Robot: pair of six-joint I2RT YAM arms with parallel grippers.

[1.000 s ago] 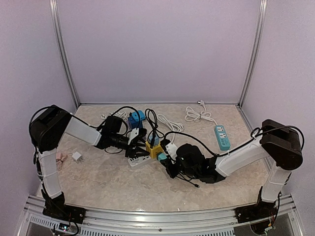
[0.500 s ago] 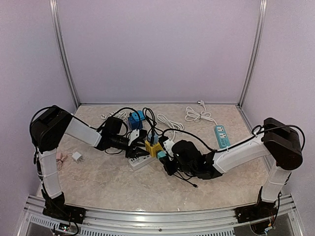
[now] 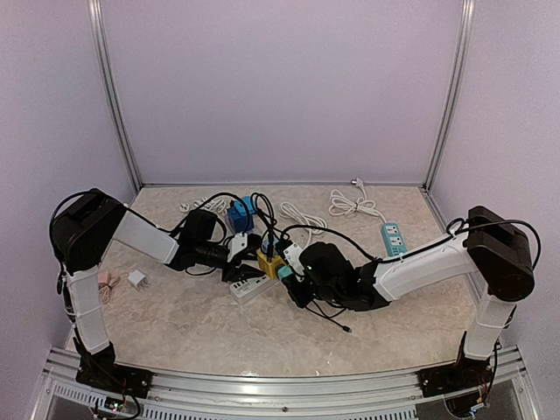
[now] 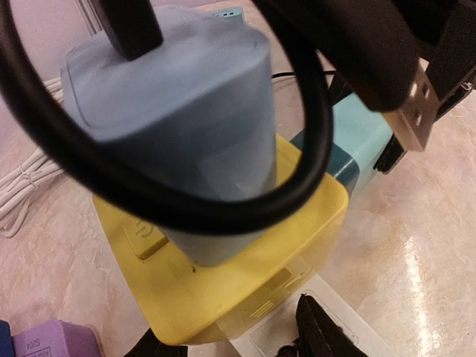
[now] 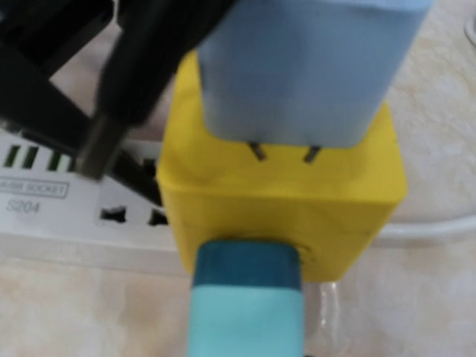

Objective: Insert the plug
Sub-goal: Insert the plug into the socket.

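A yellow cube adapter (image 3: 269,263) sits plugged into a white power strip (image 3: 248,287). A light blue plug (image 4: 178,126) with a black cable is set in its top. My left gripper (image 3: 243,265) is part open at the strip right beside the cube, and its black fingers (image 4: 320,331) show at the cube's base. My right gripper (image 3: 296,282) is shut on a teal plug (image 5: 245,305). The plug's dark front end is flush against the cube's (image 5: 282,201) side face, and its prongs are hidden. The right gripper's own fingers are out of the right wrist view.
A teal power strip (image 3: 395,242) lies at the right. White cables (image 3: 354,206) are coiled at the back. A blue adapter (image 3: 241,213) stands behind the left gripper. A small white charger (image 3: 137,279) and a pink item (image 3: 107,284) lie at the left. A black cable (image 3: 337,322) trails by the right wrist.
My right arm has barely moved, keeping the teal plug up against the yellow cube's side. The left gripper has stayed beside the yellow cube.
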